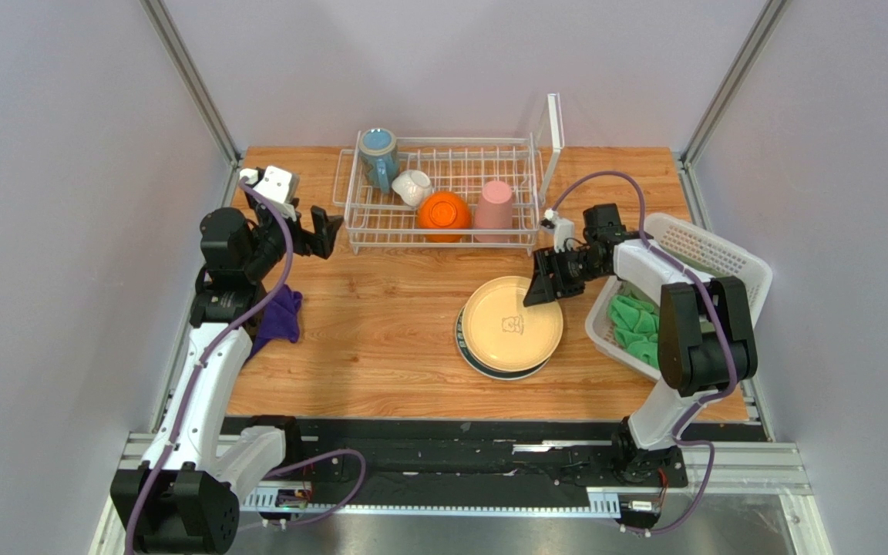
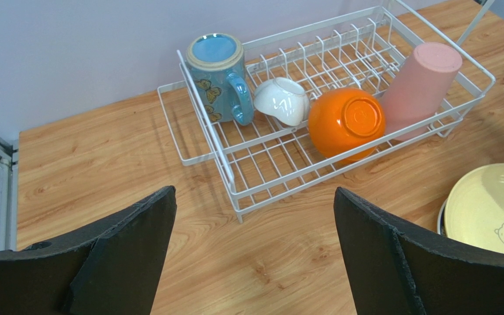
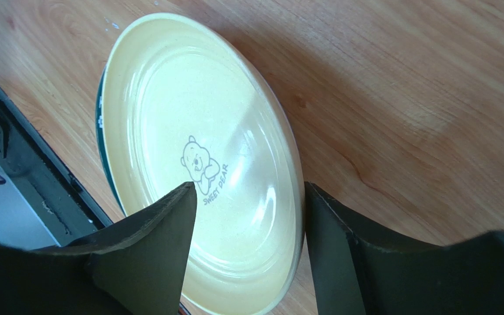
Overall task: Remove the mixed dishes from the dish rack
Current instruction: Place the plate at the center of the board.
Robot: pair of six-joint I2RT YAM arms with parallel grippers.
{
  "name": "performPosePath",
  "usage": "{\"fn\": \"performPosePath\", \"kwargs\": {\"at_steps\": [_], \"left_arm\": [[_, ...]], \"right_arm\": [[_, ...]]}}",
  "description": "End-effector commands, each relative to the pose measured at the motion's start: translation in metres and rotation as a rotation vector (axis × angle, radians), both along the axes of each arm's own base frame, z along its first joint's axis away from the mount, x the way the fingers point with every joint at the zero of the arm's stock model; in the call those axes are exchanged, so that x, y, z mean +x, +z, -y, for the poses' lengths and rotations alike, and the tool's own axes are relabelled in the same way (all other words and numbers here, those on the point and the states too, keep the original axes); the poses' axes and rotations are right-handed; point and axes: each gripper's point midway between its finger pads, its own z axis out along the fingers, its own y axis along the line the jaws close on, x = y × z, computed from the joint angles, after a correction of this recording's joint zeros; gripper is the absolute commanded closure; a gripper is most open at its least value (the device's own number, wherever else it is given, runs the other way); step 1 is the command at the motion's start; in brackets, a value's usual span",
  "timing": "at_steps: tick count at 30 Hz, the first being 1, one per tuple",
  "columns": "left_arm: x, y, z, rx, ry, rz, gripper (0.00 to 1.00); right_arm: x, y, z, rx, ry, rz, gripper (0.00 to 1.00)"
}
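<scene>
The white wire dish rack stands at the back of the table, its tall panel at the right end. In it are the blue mug, small white bowl, orange bowl and pink tumbler, all upside down or tipped. They also show in the left wrist view: mug, white bowl, orange bowl, tumbler. The cream-yellow plate lies on the dark-rimmed plate on the table. My left gripper is open and empty beside the rack's left front corner. My right gripper is open, its fingers either side of the cream plate's rim.
A purple cloth lies by the left arm. A white lattice basket with green cloths stands at the right edge, behind the right arm. Grey walls close in the table on three sides.
</scene>
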Motion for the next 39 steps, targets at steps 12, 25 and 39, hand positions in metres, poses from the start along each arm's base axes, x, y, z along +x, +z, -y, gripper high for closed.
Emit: {"fn": "performPosePath", "kwargs": {"at_steps": [12, 25, 39], "left_arm": [[-0.002, 0.014, 0.002, -0.012, -0.019, 0.040, 0.02], [-0.002, 0.014, 0.003, -0.012, -0.022, 0.039, 0.02], [0.001, 0.008, 0.004, 0.002, -0.034, -0.010, 0.01]], "right_arm": [[0.015, 0.007, 0.019, -0.119, -0.072, 0.096, 0.37], [0.015, 0.024, 0.012, -0.129, -0.053, 0.161, 0.37], [0.029, 0.114, -0.004, -0.172, -0.043, 0.490, 0.17]]}}
